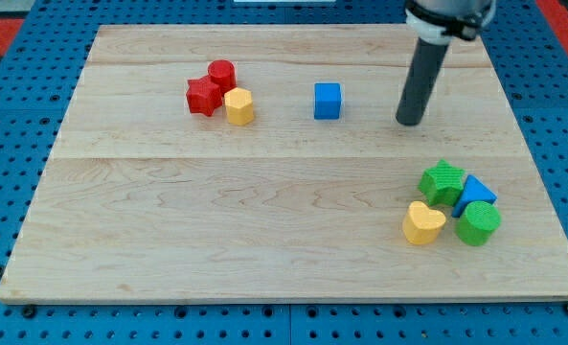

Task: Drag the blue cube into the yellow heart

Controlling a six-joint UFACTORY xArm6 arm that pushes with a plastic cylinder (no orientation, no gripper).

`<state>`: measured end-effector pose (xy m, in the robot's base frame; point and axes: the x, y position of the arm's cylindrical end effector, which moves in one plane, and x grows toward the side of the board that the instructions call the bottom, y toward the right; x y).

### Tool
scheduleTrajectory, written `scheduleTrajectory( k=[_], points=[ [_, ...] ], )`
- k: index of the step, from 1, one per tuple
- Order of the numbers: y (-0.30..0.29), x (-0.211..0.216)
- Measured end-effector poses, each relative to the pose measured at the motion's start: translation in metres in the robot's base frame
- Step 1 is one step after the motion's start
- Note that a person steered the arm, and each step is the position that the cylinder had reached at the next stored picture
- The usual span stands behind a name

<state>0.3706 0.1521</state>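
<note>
Blue cube [328, 100], small, rigid, likely light, sits upper-centre on the table [264, 240]. My tip [409, 122] stands right of it, apart; no pincer fitted. Yellow heart [422, 223] lies lower right; I'd push its upper-left face.

- We have one camera only, so no second view shares the scene.
- It sits above the board's [293, 240] near edge, looking down and forward at a steep slant.
- The board nearly fills our frame, its far edge narrower than its near edge.
- Blue pegboard [6, 115] shows around it.
- At the view's top the rod [420, 81] is cut off.
</note>
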Motion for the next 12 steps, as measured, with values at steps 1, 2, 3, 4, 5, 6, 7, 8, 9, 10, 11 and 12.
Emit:
scheduleTrajectory(
  k=[1,2,3,4,5,6,7,8,9,10,11,12],
  points=[
    [-0.022,-0.050],
    [-0.057,-0.079],
    [-0.097,-0.080],
    [-0.113,-0.070],
    [-0.113,-0.043],
    [-0.113,-0.014],
    [-0.113,0.014],
    [-0.113,0.014],
    [-0.113,-0.003],
    [-0.105,-0.007],
    [-0.080,0.004],
    [-0.065,0.031]
  ],
)
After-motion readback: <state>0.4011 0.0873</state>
